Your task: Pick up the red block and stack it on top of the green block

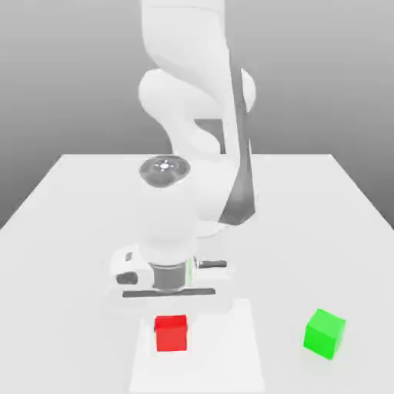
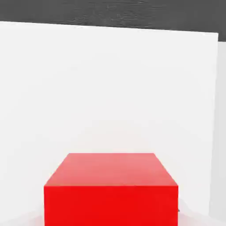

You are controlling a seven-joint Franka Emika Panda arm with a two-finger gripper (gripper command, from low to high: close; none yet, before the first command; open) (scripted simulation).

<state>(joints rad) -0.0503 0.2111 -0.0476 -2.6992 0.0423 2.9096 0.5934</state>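
Red block (image 2: 110, 190) sitting on the counter (image 1: 323, 200), directly under the jaws (image 1: 171, 312), which are closing tight on it; off-centre grip risks slipping en route to green block (image 1: 324, 333), well apart.

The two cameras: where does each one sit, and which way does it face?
Exterior view: off the arm, raised, looking down over the white table at the arm's front; shows the arm, the end effector, the red block and the green block.
Hand view: on the hand, looking closely at the red block on the table; none of the arm shows.
Shared: red block, table.
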